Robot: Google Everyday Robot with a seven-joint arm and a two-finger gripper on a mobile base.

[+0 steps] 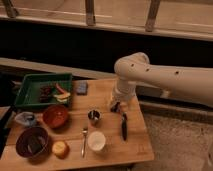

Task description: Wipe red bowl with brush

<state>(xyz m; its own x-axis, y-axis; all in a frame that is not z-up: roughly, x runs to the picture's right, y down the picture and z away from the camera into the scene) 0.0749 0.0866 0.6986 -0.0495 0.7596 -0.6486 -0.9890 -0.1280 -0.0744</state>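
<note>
Green tray at back-left of wooden table, blue sponge beside it. Metal cup mid-table. Fork just left of white cup. Maroon bowl and orange fruit front-left.

Wooden table — green tray, red bowl, brush, fork, white cup — gripper above brush

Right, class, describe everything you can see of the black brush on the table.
The brush is slim and black, lying flat on the wooden table, lengthwise away from the camera, right of the white cup. Nothing rests on it. The gripper appears by its far end in the picture; contact cannot be judged.
</note>
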